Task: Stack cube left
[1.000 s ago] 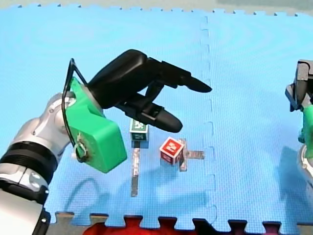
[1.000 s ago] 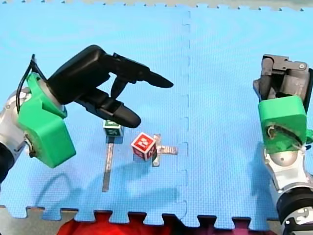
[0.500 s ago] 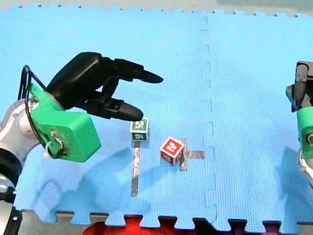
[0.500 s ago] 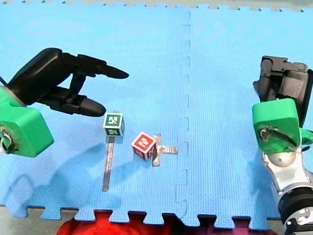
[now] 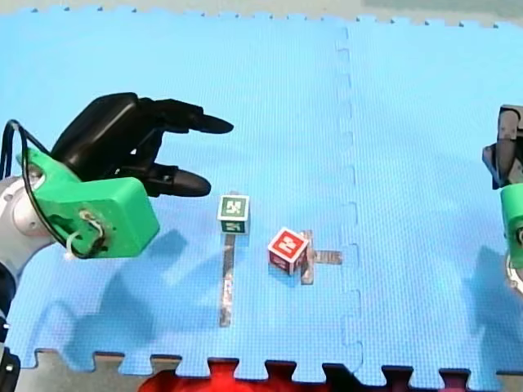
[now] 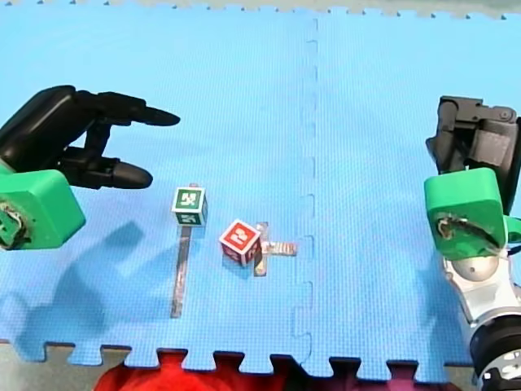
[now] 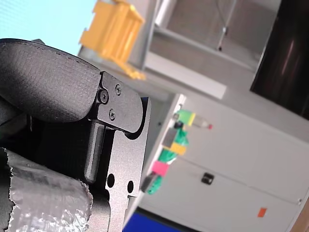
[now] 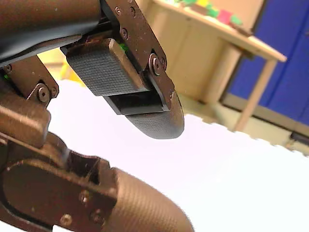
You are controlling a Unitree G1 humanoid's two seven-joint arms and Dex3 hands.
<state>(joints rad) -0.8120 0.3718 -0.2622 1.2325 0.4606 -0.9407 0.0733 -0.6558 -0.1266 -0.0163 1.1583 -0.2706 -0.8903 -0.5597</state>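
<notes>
In the first head view my left hand point(image 5: 122, 151) hangs empty and uncurled above the blue foam mat point(image 5: 409, 122), to the left of the green cube point(image 5: 234, 214). That cube sits at the far end of a grey tape strip point(image 5: 226, 282). The red cube point(image 5: 288, 250) stands apart to its right, turned at an angle on a tape cross point(image 5: 320, 259); nothing is stacked.

In the second head view my right hand point(image 6: 472, 151) is raised at the mat's right edge; I cannot tell whether it is open or closed.

The first wrist view shows a dark finger point(image 7: 48, 79) against a room.

The second wrist view shows a fingertip point(image 8: 149, 121) before a wooden table point(image 8: 212, 48).
</notes>
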